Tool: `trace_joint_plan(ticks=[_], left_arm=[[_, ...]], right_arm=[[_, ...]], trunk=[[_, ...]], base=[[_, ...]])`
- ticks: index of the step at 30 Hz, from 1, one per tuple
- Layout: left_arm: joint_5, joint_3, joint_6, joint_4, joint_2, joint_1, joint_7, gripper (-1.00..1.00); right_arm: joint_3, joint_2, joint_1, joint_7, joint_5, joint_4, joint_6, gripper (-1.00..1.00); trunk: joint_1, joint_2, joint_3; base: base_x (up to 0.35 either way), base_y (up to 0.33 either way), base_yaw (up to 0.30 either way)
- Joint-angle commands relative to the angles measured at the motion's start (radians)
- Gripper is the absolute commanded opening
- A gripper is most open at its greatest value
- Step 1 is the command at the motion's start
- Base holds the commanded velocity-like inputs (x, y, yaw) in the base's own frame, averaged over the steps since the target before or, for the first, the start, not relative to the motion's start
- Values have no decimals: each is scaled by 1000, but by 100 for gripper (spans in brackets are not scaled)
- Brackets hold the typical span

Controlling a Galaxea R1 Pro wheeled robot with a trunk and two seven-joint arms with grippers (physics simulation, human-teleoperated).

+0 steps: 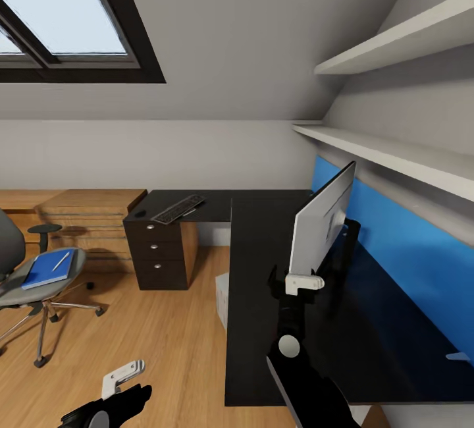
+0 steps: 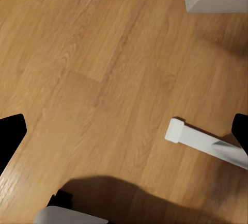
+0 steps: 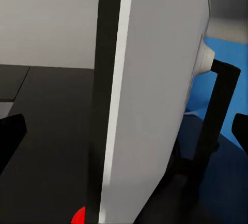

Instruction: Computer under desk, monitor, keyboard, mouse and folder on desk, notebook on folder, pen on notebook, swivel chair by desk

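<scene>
The monitor [image 1: 320, 222] stands on the black desk [image 1: 263, 349] with its white back toward me. My right gripper [image 1: 304, 282] is open around its lower edge, a black finger [image 3: 10, 136] on each side of the panel [image 3: 150, 95]. The keyboard [image 1: 178, 209] lies on the desk's far wing. At the left, the blue folder [image 1: 46, 270] rests on the swivel chair [image 1: 16, 293], with the pen [image 1: 60, 261] on it. The computer [image 1: 222, 296] peeks out from under the desk. My left gripper [image 1: 124, 375] hangs open and empty over the floor. The mouse lies just left of the keyboard; the notebook is out of view.
A light-wood dresser [image 1: 92, 214] stands beside the desk's drawer unit [image 1: 155, 253]. Two white shelves [image 1: 395, 151] run along the right wall above a blue panel [image 1: 408, 243]. In the left wrist view, a pale bar [image 2: 206, 142] lies over the wood floor [image 2: 93, 79].
</scene>
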Motion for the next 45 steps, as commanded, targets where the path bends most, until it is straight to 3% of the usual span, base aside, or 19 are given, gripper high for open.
trace_joint_plan(ticks=[1,33,34,35,39,45], left_arm=[[11,1,3,-2,-1,0,8,100],[11,2,4,0,-1,0,7,100],[11,2,4,0,-1,0,8,100],[11,2,4,0,-1,0,8,100],[9,1,3,0,-1,0,7,100],[9,1,2,0,-1,0,5,100]], right_arm=[[1,0,-1,-7,7,0,4,100],[-25,-3,-1,-17,11,3,3,100],[-29,-3,-1,-17,11,3,4,100],[-66,-2,-1,-16,10,3,4,100],[-100,-2,-1,-15,9,3,6,100],[-109,-2,-1,-15,9,3,7,100]], trunk=[[0,-1,-1],[0,-1,-1],[0,-1,-1],[0,-1,-1],[0,-1,-1],[0,-1,-1]], base=[[11,0,0],[78,0,0],[10,0,0],[1,0,0],[86,-75,0],[47,-42,0]])
